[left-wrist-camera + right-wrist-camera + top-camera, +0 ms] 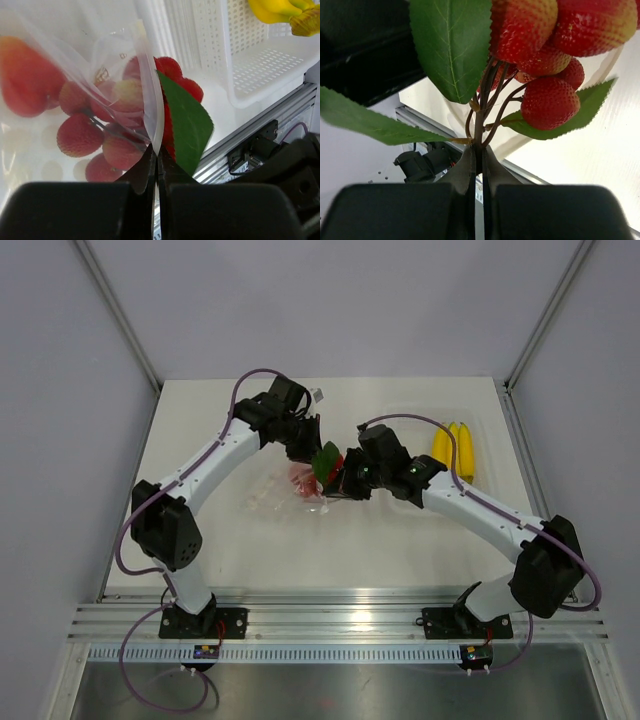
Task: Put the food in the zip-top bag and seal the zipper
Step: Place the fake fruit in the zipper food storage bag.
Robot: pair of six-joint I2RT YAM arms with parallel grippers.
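Closed tight at the foot of the right wrist view, right gripper (477, 155) fingers pinching the brown stem of the strawberry cluster (547, 50), with berries and a green leaf (452, 45) spreading beyond. Likewise pressed together, left gripper (156, 155) fingers clamping the upright zipper (150, 100) edge of the zip-top bag (60, 60). Seen through the dotted film left of that edge: several red berries; right of it, more berries and one leaf. Cannot tell how far inside the bag. From above, both grippers meeting over the middle of the table (400, 550), bag lying just left of the cluster. Off to the right, well apart, yellow bananas (455, 448) in a white perforated tray (265, 65).
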